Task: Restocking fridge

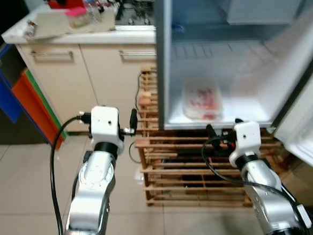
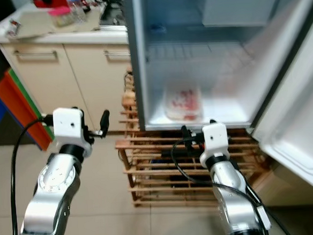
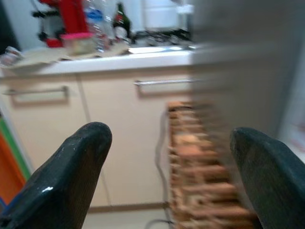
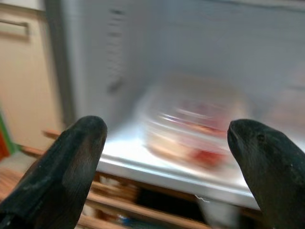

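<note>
Two grippers: both raised before the open fridge point(image 1: 169, 68), neither holding anything.
Left gripper point(image 3: 167, 157): jaws wide, facing the cabinet point(image 1: 111, 83) under the worktop point(image 1: 86, 37).
Right gripper point(image 4: 167, 148): jaws wide, just short of the fridge's bottom shelf point(image 1: 242, 109).
Food tray point(image 1: 202, 101): clear pack with red contents (blurred), lying on that shelf, apart from both grippers.
Wooden rack point(image 1: 176, 172): beneath the fridge.

both arms raised forward, left gripper point(image 3: 167, 157) and right gripper point(image 4: 167, 157) jaws spread wide, empty
</note>
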`<state>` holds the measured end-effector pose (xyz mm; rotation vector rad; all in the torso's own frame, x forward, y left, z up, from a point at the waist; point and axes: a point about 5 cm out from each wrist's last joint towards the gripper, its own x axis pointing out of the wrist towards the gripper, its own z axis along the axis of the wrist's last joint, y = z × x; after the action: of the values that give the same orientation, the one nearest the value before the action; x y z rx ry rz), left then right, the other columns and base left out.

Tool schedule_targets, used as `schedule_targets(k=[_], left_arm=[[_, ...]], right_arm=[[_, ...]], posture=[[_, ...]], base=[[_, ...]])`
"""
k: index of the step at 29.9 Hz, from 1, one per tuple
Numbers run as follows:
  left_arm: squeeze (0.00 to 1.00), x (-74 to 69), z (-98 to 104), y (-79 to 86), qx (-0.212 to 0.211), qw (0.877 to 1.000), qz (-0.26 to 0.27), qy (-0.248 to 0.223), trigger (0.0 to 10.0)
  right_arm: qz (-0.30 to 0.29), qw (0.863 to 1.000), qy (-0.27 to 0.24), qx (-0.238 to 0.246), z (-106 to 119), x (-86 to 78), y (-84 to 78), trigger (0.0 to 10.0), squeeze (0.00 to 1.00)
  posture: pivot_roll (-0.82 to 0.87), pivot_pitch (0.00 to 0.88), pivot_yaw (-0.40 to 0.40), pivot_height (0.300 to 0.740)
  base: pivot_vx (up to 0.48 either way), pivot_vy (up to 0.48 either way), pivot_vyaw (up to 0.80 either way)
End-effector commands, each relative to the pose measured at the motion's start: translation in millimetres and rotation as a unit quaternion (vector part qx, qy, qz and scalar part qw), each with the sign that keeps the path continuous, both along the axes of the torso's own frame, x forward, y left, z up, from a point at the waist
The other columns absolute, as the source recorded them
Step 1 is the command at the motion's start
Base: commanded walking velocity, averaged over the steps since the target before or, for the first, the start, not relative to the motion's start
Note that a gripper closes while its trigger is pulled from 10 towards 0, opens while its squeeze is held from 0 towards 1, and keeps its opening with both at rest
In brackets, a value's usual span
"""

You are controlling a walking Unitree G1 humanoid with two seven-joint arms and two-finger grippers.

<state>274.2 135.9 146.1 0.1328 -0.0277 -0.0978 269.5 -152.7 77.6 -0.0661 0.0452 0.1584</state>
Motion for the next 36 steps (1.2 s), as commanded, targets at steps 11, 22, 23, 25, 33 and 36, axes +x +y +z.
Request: schedule_targets(k=[11,22,23,25,33,36], left_arm=[[0.0,6.5,11.6,1.7,0.008,1.0,0.0,-0.014,10.0],[0.0,-0.1,14.7,5.0,0.018,1.0,-0.005,-0.013,10.0],[0.0,-0.5,14.9,5.9,0.02,1.0,-0.005,-0.013,10.0],[0.0,-2.4,15.1,8.2,0.023,1.0,-0.004,-0.012,10.0],[0.0,-5.8,18.0,10.8,0.033,0.999,-0.006,-0.009,10.0],[0.0,-8.3,19.1,12.6,0.038,0.999,-0.004,-0.01,10.0]], right_arm=[[-0.005,1.0,0.01,-0.006,-3.4,1.0,0.4,10.0,0.0],[-0.068,0.996,0.045,0.029,-11.8,1.0,-14.0,10.0,0.0],[-0.078,0.995,0.05,0.034,-12.9,0.0,-15.9,10.0,0.0],[-0.091,0.993,0.061,0.044,-15.1,-3.3,-17.7,10.0,0.0],[-0.128,0.987,0.089,0.036,-24.0,-2.4,-28.4,10.0,0.0],[-0.131,0.987,0.088,0.03,-24.2,2.0,-31.1,10.0,0.0]], posture=[[-0.02,0.0,0.007,0.74],[0.0,0.024,0.022,0.74],[0.0,0.025,0.022,0.74],[0.01,0.032,0.026,0.74],[0.02,0.052,0.034,0.74],[0.04,0.057,0.035,0.74]], base=[[0.131,0.0,0.0],[0.0,0.0,0.0],[0.0,0.0,0.0],[0.0,0.0,0.0],[0.0,0.0,0.0],[0.0,0.0,0.0]])
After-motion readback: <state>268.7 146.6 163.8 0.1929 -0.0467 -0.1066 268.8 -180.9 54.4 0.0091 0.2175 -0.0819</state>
